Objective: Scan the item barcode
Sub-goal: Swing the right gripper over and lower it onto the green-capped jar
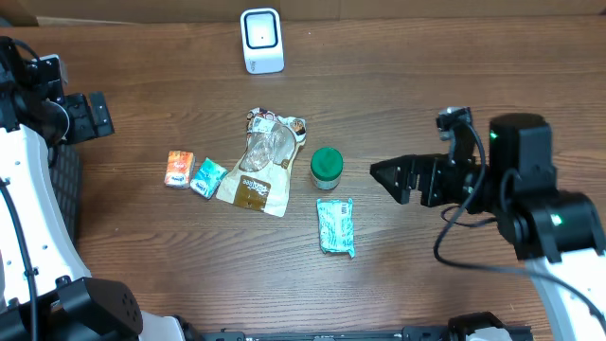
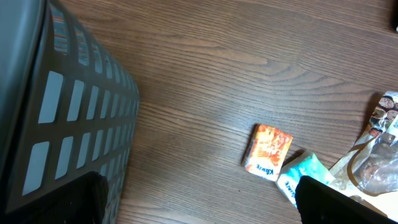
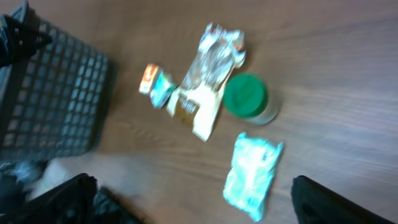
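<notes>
Right hand [image 1: 386, 182]: wide open and holding nothing, hovering over the desk [image 1: 454, 76] to the right of the goods, fingers pointing at them.
Left hand [image 1: 102, 114]: also wide open and empty, off at the far left by the black basket [image 2: 62, 112].
Nearest the right hand: a green-lidded jar [image 1: 327, 166], standing upright.
Just below the jar: a mint-green packet [image 1: 336, 225], lying flat; its print is too blurred to read.
Middle: a clear bag [image 1: 260, 163] with a brown label, lying flat just beside the jar; the label is too small to read.
Further left: a teal pack [image 1: 207, 177] against the bag, then an orange pack [image 1: 178, 169] whose white lettering looks like "Kleenex".
Scanner [image 1: 262, 40]: white, upright at the far edge, well apart from the goods.
</notes>
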`<state>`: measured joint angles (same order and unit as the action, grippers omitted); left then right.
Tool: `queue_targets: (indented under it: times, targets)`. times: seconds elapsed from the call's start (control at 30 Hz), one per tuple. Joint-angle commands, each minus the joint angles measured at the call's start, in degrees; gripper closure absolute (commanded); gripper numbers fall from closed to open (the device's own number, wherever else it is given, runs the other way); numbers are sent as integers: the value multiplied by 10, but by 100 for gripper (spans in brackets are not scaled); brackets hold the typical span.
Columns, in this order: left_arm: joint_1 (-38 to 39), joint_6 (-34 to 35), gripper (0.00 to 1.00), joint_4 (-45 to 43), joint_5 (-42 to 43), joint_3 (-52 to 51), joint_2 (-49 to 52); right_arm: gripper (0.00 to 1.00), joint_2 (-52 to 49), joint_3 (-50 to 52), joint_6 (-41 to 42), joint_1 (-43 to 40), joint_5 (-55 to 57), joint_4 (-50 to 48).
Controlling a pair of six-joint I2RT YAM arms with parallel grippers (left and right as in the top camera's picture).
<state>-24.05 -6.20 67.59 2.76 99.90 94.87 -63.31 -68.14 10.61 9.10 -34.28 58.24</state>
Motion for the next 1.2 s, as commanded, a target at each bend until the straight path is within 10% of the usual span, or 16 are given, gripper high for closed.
queue_targets:
  times: [0.0, 0.47, 1.17]
  targets:
    - [-3, -7, 0, -2, -2, -4, 3, 11, -52, -13, 1, 20, -31, 2]
    - [-3, -7, 0, -2, -2, -4, 3, 8, -385, -325, 59, 136, 266, 124]
    - [-3, -7, 0, -2, -2, -4, 3, 5, -523, -331, 90, 206, 304, 66]
